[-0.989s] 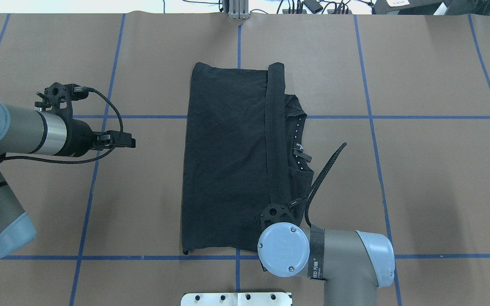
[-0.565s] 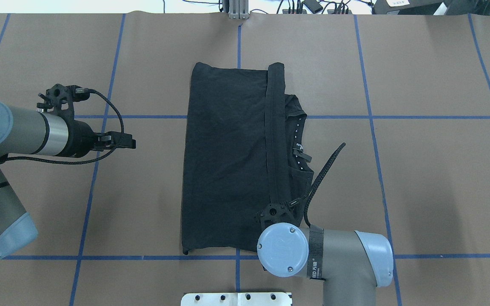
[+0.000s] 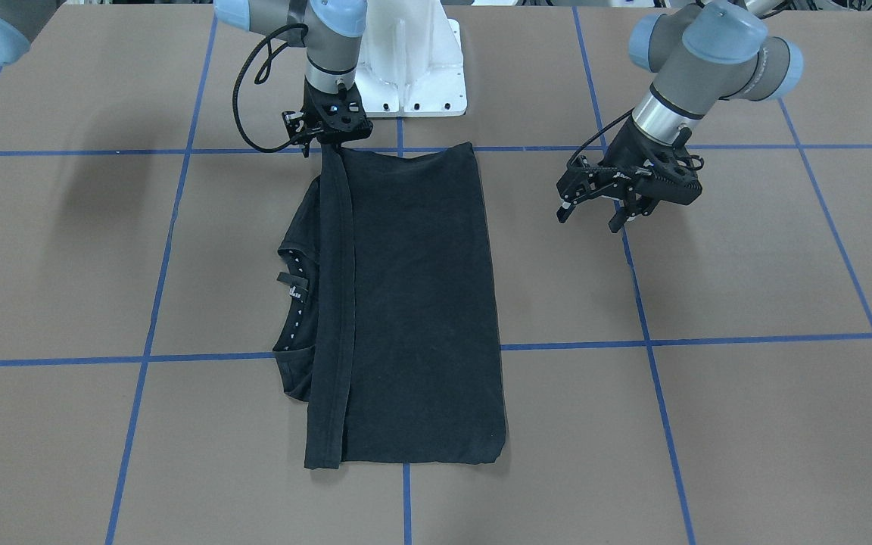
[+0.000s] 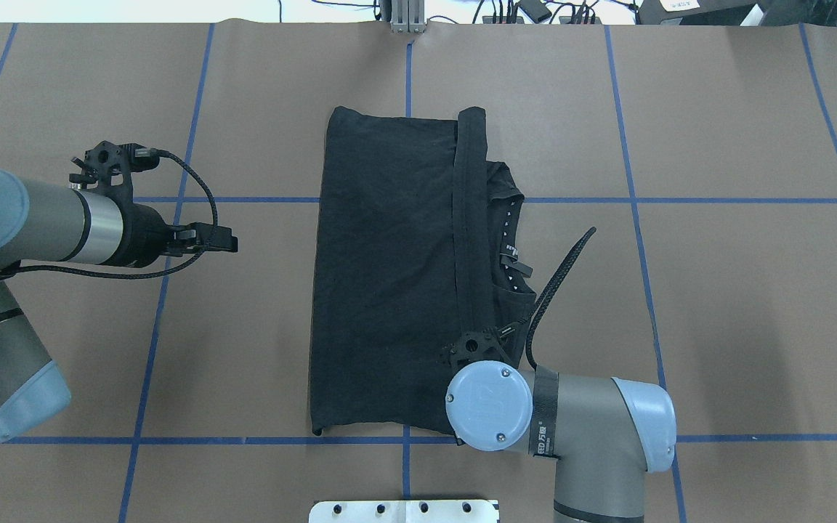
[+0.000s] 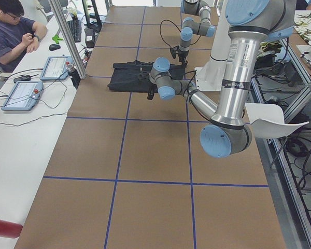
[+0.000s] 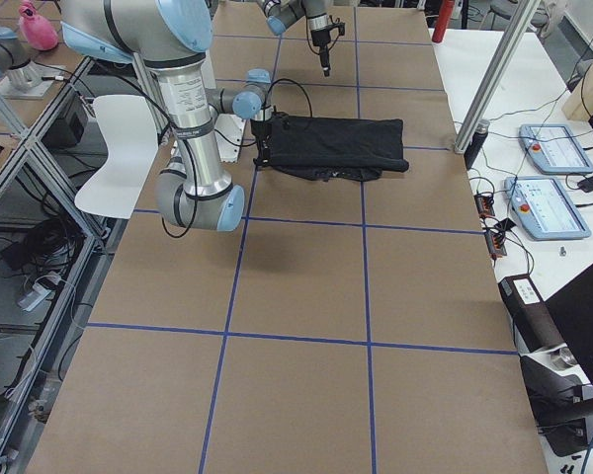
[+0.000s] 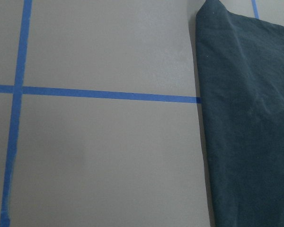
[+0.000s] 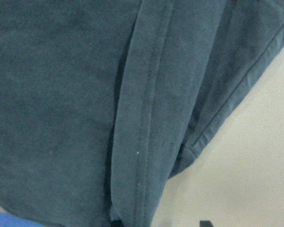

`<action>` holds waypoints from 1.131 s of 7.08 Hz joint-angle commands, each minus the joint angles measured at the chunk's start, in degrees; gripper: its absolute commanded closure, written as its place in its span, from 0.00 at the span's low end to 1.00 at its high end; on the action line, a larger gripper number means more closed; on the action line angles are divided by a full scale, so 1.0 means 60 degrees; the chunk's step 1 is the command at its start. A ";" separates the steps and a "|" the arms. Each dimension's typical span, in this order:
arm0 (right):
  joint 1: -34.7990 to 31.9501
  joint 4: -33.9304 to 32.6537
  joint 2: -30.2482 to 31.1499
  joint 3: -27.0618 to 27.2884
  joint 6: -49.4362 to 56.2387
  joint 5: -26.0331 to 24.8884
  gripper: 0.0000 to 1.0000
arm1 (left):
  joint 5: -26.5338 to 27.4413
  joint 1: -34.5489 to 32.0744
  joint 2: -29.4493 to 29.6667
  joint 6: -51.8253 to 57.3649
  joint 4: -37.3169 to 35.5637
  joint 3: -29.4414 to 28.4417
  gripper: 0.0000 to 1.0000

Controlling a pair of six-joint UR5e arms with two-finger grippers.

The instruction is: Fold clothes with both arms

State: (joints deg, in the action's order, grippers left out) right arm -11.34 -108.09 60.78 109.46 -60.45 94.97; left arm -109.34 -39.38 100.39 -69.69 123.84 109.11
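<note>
The folded T-shirt [image 4: 389, 276] lies mid-table, and the right gripper [image 3: 332, 138] at its 5 o'clock corner, grip impossible to tell, may drag the hem askew while the left gripper [image 3: 589, 219] hovers spread-fingered at 9 o'clock.

The fingertips of the right tool [image 3: 328, 142] merge with the black T-shirt [image 3: 413, 303] in the front view. From overhead the right arm [image 4: 571, 421] covers them, so their grip cannot be told. Both wrist views crop the T-shirt.
</note>
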 commanded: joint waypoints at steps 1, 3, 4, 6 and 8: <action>-0.0262 -0.0016 0.0195 0.0008 0.0363 0.0021 0.40 | 0.0000 0.0000 0.0114 -0.0001 0.0000 -0.0064 0.00; -0.0482 0.0012 0.0561 0.0183 0.0612 0.0050 0.41 | 0.0000 0.0000 0.0114 -0.0015 0.0000 -0.0064 0.00; -0.0541 0.0042 0.0809 0.0387 0.0888 0.0050 0.41 | 0.0000 0.0000 0.0114 -0.0015 0.0000 -0.0064 0.00; -0.0614 0.0100 0.1280 0.0900 0.1065 0.0050 0.41 | 0.0000 0.0015 0.0114 -0.0001 0.0000 -0.0064 0.00; -0.1051 0.0115 0.1033 0.0873 0.1271 0.0210 0.39 | 0.0000 0.0000 0.0129 -0.0001 0.0000 -0.0079 0.00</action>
State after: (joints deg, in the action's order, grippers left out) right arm -16.09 -107.49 67.67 114.60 -53.46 95.58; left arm -109.34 -39.34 101.13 -69.70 123.84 108.71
